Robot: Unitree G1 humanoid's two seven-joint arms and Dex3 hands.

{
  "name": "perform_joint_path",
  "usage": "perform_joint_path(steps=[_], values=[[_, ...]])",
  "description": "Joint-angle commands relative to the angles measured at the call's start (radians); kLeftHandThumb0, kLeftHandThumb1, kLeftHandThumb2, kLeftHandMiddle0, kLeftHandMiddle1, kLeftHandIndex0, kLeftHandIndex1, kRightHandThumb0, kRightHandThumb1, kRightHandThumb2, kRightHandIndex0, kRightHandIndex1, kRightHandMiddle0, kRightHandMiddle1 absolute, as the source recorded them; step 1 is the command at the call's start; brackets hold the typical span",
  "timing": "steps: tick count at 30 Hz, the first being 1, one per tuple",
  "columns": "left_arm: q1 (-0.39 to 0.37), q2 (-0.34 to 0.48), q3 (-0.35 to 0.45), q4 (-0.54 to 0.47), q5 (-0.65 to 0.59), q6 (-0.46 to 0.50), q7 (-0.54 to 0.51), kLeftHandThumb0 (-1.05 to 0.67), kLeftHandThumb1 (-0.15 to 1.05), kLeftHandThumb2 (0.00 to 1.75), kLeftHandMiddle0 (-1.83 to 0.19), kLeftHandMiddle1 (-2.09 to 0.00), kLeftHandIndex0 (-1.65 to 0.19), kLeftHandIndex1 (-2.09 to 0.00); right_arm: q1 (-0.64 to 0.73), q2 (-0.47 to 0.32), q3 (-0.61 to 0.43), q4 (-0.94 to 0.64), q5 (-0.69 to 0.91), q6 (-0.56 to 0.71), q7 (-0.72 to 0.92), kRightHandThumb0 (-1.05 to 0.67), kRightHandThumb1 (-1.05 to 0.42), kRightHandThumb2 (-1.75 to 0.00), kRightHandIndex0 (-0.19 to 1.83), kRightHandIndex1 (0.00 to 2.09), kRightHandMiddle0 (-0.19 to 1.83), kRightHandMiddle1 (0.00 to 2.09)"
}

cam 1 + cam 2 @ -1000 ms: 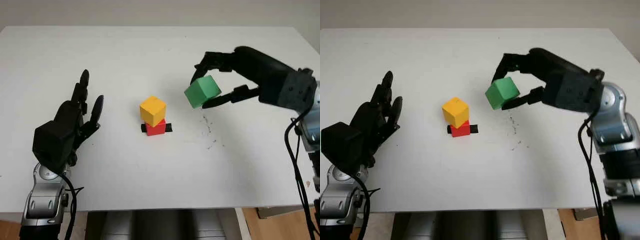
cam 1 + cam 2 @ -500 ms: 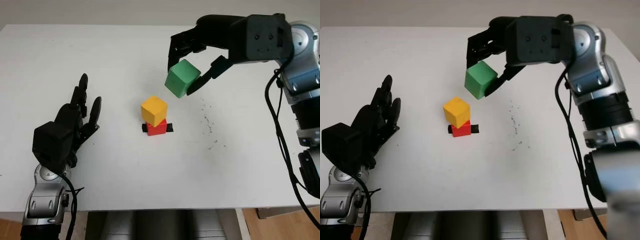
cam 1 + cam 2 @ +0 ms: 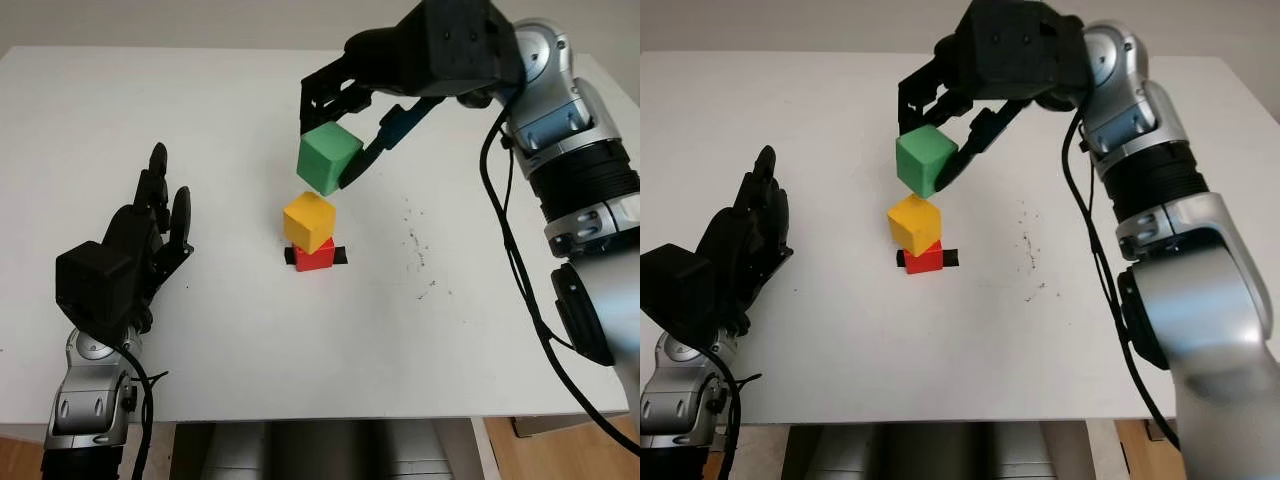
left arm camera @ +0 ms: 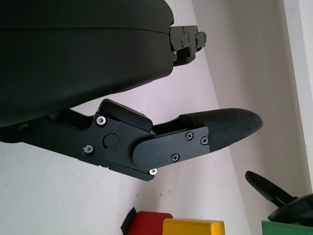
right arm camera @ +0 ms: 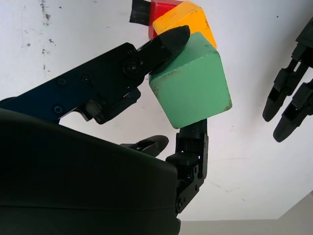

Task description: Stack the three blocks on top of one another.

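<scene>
A yellow block (image 3: 308, 221) sits skewed on a red block (image 3: 314, 257) at the table's middle, over a black mark. Just above them and a little behind hangs a tilted green block (image 3: 328, 159), apart from the yellow one. My right hand (image 3: 342, 140) is shut on the green block, with fingers on its far and near sides; the right wrist view shows the green block (image 5: 190, 87) over the yellow block (image 5: 185, 21). My left hand (image 3: 150, 228) is open at the left, above the table.
The white table (image 3: 300, 360) has a few dark specks (image 3: 416, 250) right of the stack. Its front edge runs along the bottom of the head views.
My right hand has carried the green block up and leftward, from right of the stack to just above it. The left hand has barely moved.
</scene>
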Motion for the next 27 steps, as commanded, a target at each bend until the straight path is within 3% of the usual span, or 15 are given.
perform_joint_path(steps=[1, 27], values=[[-0.004, 0.001, 0.006, -0.010, -0.005, -0.001, -0.002, -0.90, 1.05, 0.67, 0.19, 0.00, 0.12, -0.06, -0.036, 0.009, -0.021, 0.021, 0.012, -0.001, -0.009, -0.47, -0.89, -0.06, 0.45, 0.06, 0.47, 1.53], [0.007, 0.007, 0.001, -0.015, 0.022, 0.008, -0.002, -0.87, 1.05, 0.69, 0.19, 0.00, 0.13, -0.05, 0.011, 0.032, -0.016, 0.066, 0.008, -0.086, -0.002, -0.50, -0.90, -0.05, 0.44, 0.06, 0.44, 1.57]])
